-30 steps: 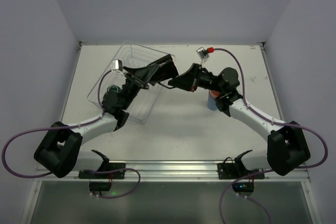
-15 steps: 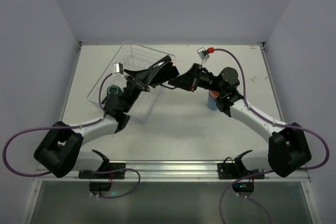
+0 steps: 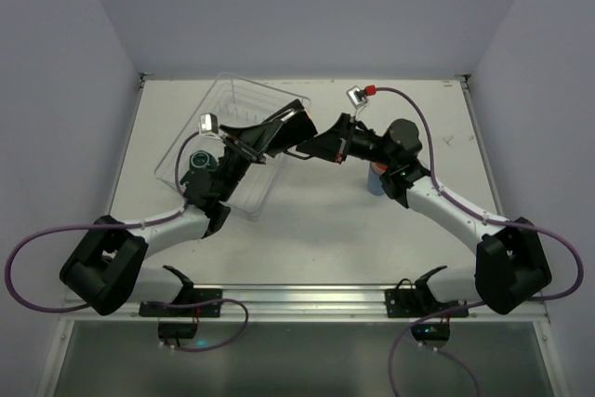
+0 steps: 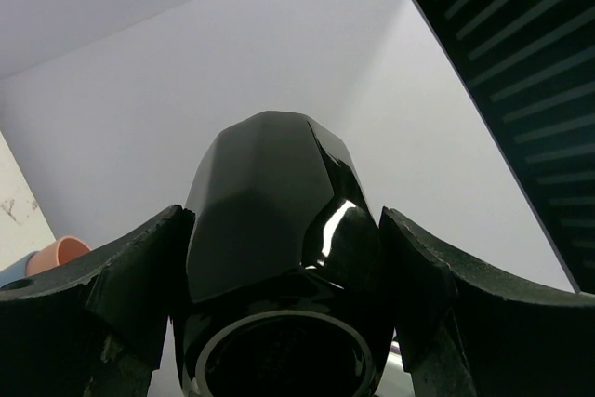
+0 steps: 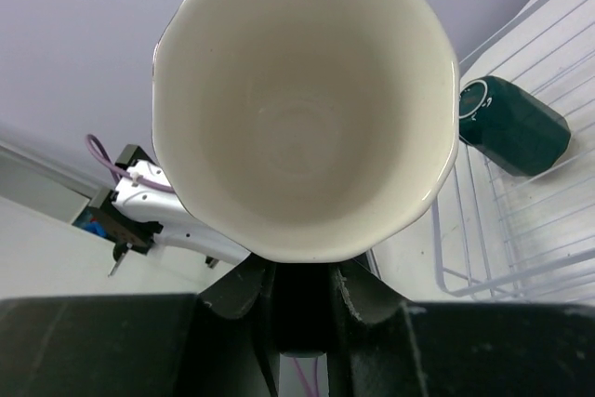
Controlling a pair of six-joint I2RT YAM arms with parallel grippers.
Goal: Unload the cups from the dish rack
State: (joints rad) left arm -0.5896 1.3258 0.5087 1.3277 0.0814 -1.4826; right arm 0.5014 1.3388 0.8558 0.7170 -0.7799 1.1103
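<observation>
A black mug with a cream inside (image 3: 294,124) hangs in the air between my two arms, over the right end of the see-through dish rack (image 3: 244,99). My left gripper (image 3: 282,129) is shut on its faceted body (image 4: 270,202), with the base towards the camera. My right gripper (image 3: 311,147) is shut on the mug's near side, below its open mouth (image 5: 302,90); the fingers (image 5: 367,290) pinch a dark part of it. A dark teal mug (image 3: 198,162) stands upside down in the rack (image 5: 509,127). A salmon-pink tumbler (image 4: 58,254) and a light-blue tumbler (image 4: 13,272) stand on the table.
The two tumblers (image 3: 376,177) stand right of centre, partly hidden by my right arm. The rack's wire prongs (image 5: 521,230) lie below and left of the held mug. White walls close in the table at the back and both sides.
The left arm has shifted slightly, uncovering more of the dark teal mug in the rack. The black mug, held by both grippers, has hardly moved.
</observation>
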